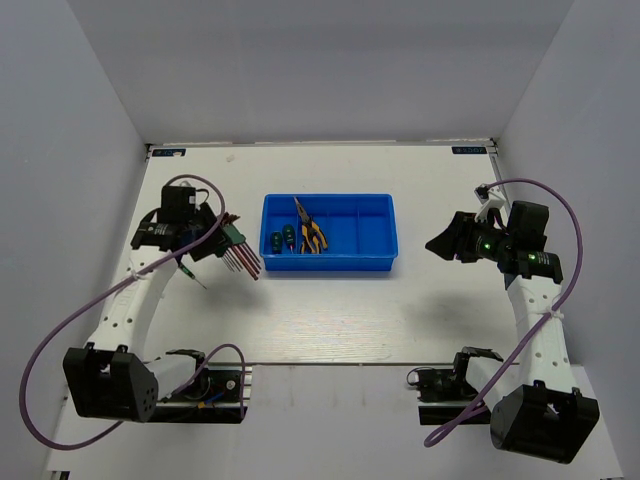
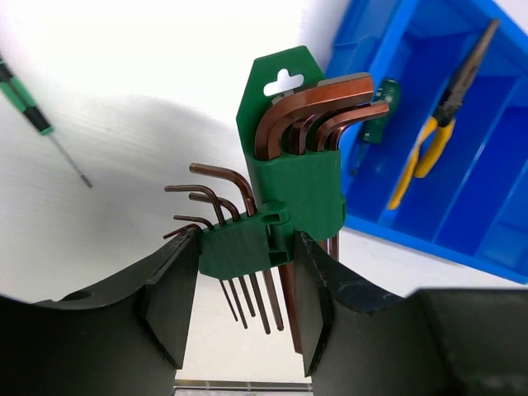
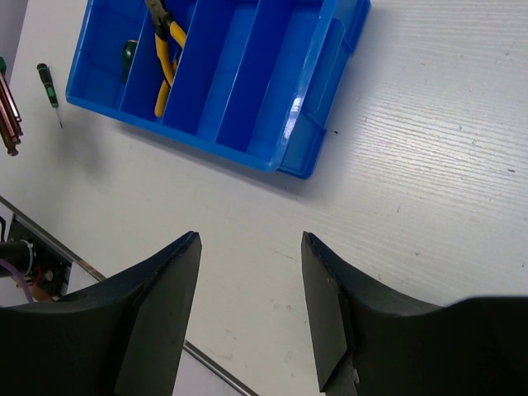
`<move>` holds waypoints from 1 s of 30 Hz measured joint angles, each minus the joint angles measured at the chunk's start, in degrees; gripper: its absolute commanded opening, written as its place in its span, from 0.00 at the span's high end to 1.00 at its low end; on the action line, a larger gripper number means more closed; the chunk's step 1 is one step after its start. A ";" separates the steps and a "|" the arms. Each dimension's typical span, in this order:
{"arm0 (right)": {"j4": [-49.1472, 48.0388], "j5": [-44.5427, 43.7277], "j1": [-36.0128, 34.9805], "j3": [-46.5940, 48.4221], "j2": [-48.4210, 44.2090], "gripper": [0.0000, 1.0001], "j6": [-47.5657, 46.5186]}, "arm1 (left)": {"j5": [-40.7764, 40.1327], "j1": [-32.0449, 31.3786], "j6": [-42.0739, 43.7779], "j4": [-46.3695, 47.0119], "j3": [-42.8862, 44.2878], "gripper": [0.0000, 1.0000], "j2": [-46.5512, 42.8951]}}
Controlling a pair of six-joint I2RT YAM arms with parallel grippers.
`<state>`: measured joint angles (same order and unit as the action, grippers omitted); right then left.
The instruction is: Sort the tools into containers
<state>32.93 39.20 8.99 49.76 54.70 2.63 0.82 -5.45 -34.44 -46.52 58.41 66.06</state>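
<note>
My left gripper point(image 1: 222, 243) is shut on the green holder of the hex key set point(image 1: 240, 254), holding it above the table just left of the blue tray point(image 1: 330, 268). In the left wrist view the fingers point(image 2: 169, 305) clamp the holder point(image 2: 289, 190), and the reddish keys fan out below it. Yellow-handled pliers point(image 1: 311, 233) lie in the tray's second compartment. Stubby green screwdrivers point(image 1: 283, 240) lie in its left one. My right gripper point(image 1: 440, 243) is open and empty, right of the tray, over bare table in its own view point(image 3: 250, 247).
A thin green-handled screwdriver point(image 1: 192, 274) lies on the table under the left arm; it also shows in the left wrist view point(image 2: 41, 115) and the right wrist view point(image 3: 48, 89). The tray's two right compartments point(image 3: 247, 74) hold nothing. White walls enclose the table.
</note>
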 measured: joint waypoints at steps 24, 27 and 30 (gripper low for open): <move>0.00 -0.02 -0.02 0.00 0.17 0.42 -0.02 | 6.64 -5.33 1.68 3.02 13.94 1.00 17.03; 0.00 -0.02 0.00 0.00 0.17 0.42 -0.02 | 6.95 -6.82 1.73 3.74 16.11 1.00 19.82; 0.00 -0.02 0.00 0.00 0.33 0.42 -0.02 | 7.19 -8.31 1.81 3.96 18.40 1.00 22.62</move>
<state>32.93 39.18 8.99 49.76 55.02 2.61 8.01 -13.76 -32.62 -42.57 76.82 88.68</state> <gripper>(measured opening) 0.583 0.564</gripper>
